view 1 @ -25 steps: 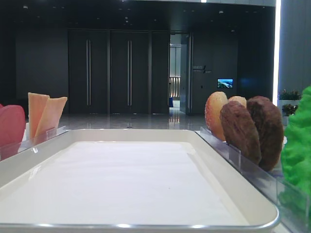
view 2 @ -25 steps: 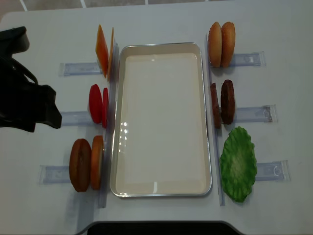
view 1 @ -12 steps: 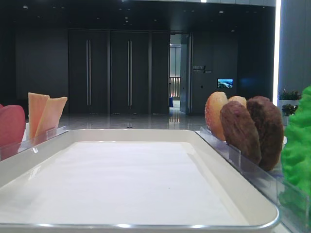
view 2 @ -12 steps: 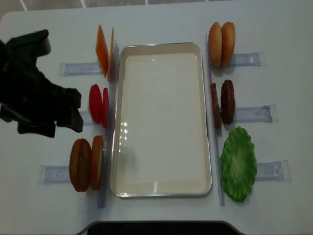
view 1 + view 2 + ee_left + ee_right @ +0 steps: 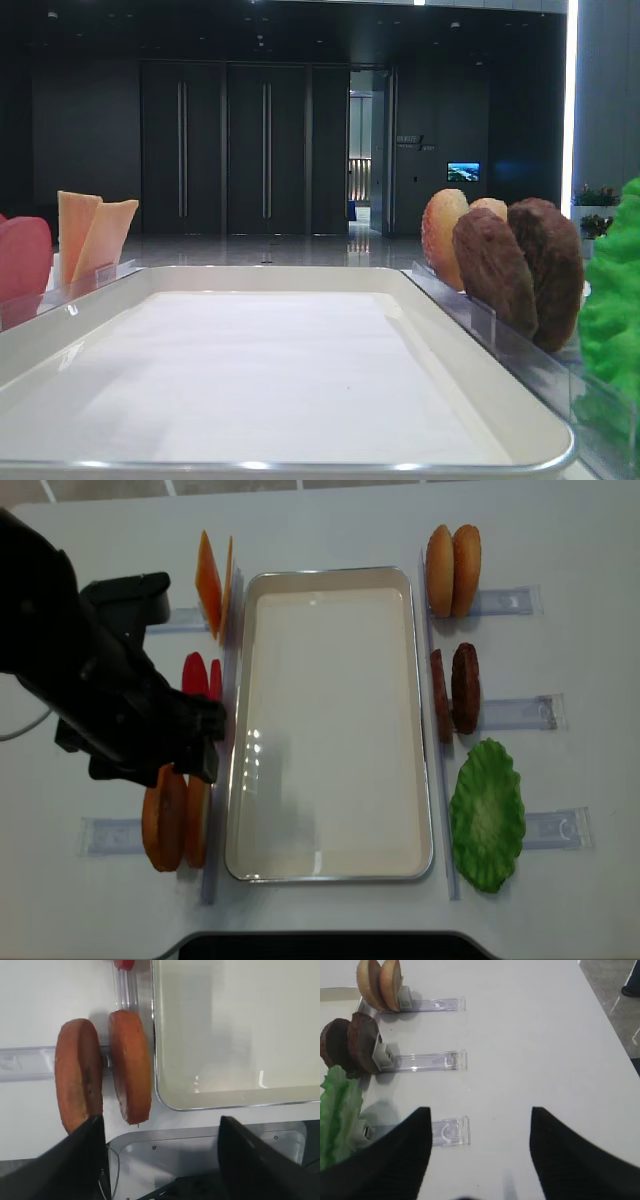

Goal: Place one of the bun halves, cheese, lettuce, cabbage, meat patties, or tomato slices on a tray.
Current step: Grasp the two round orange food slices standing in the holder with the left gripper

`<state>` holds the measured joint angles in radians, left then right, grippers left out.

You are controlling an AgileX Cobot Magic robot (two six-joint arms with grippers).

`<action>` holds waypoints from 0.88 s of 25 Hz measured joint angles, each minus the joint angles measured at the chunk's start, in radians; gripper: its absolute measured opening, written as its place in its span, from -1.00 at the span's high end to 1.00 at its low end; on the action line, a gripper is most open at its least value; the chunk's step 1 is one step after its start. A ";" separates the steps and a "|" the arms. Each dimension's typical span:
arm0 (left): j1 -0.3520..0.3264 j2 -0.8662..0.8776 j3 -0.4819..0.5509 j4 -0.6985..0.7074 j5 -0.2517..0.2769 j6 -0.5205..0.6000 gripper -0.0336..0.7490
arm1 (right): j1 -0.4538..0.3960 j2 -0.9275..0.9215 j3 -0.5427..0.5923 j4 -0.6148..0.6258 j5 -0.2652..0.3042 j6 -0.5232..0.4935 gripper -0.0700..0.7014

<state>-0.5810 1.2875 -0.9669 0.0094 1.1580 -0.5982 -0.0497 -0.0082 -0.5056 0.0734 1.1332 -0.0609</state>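
Observation:
The white tray (image 5: 330,720) lies in the middle of the table with only its paper liner in it. Left of it stand cheese (image 5: 212,580), tomato slices (image 5: 200,675) and two bun halves (image 5: 175,825). On its right are two more bun halves (image 5: 452,570), meat patties (image 5: 458,688) and lettuce (image 5: 487,815). My left arm (image 5: 110,700) hangs over the left row. The left gripper (image 5: 160,1125) is open and holds nothing, above the upper ends of the bun halves (image 5: 131,1065). My right gripper (image 5: 480,1115) is open over bare table, right of the lettuce (image 5: 337,1110).
Clear plastic holder strips (image 5: 510,712) stick out sideways from each food pair. The table's front edge with a dark base (image 5: 320,945) runs close to the tray's near end. In the low view the patties (image 5: 520,265) and lettuce (image 5: 615,300) stand above the tray's right rim (image 5: 480,350).
My left arm has swung in from the far left toward the tray, and now covers part of the tomato slices and the tops of the left bun halves. Nothing else moved.

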 joint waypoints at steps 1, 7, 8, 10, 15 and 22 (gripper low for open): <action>-0.001 0.007 0.000 0.003 0.000 -0.008 -0.45 | 0.000 0.000 0.000 0.000 0.000 0.000 -0.25; -0.003 0.073 0.000 0.015 0.000 -0.018 -0.45 | 0.000 0.000 0.000 0.000 0.000 0.000 -0.25; -0.003 0.083 0.000 0.016 -0.003 -0.018 -0.45 | 0.000 0.000 0.000 0.000 0.000 0.000 -0.25; -0.003 0.108 0.000 0.017 -0.016 -0.019 -0.45 | 0.000 0.000 0.000 0.000 0.000 0.000 -0.25; -0.003 0.170 0.000 0.025 -0.027 -0.033 -0.45 | 0.000 0.000 0.000 0.000 0.000 0.000 -0.25; -0.003 0.234 0.000 0.033 -0.045 -0.035 -0.45 | 0.000 0.000 0.000 0.000 0.000 0.000 -0.25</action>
<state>-0.5838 1.5216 -0.9669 0.0424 1.1132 -0.6332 -0.0497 -0.0082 -0.5056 0.0734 1.1332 -0.0609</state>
